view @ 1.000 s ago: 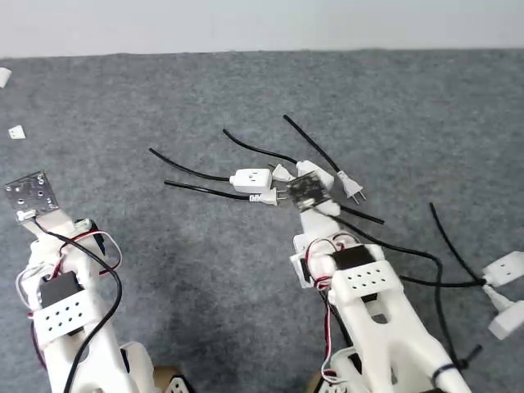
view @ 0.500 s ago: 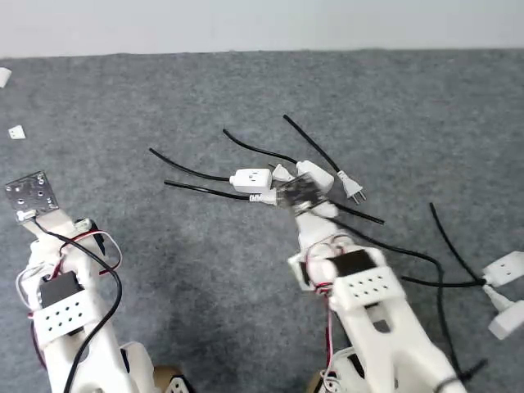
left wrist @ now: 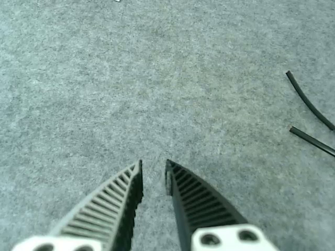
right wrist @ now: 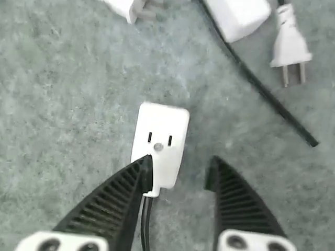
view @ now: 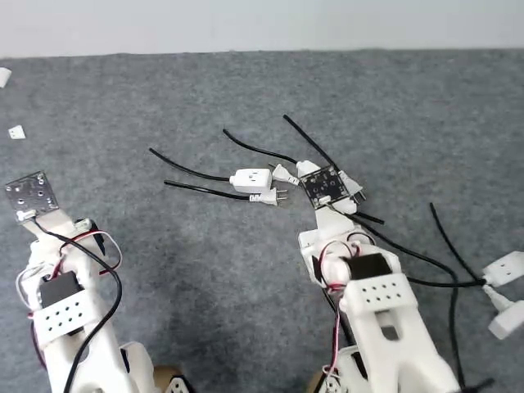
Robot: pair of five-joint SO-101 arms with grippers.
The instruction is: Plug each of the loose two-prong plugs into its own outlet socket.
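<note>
A white outlet socket (right wrist: 159, 144) with two slots lies on the grey carpet, its black cord running back under my right gripper (right wrist: 179, 168). That gripper is open and straddles the socket's cord end, one fingertip (right wrist: 143, 168) overlapping its corner. Beyond it lie a loose two-prong plug (right wrist: 288, 47), another socket (right wrist: 238, 15) and a black cord (right wrist: 261, 89). From above, the right arm's wrist (view: 327, 185) covers this spot. To its left sit a socket (view: 251, 178) and two plugs (view: 270, 196) (view: 284, 173). My left gripper (left wrist: 153, 170) hovers over bare carpet, fingers narrowly apart, holding nothing.
Two more white sockets (view: 503, 268) (view: 505, 318) lie at the right edge of the carpet, with black cords (view: 442, 270) trailing toward the right arm. Two cord ends (left wrist: 309, 102) (left wrist: 314, 141) show beside the left gripper. The left arm (view: 57, 303) is at the near left.
The right arm's wrist first shifted left toward the middle plugs, then swung right and slightly farther out, uncovering a plug by the middle socket. The left arm stayed still.
</note>
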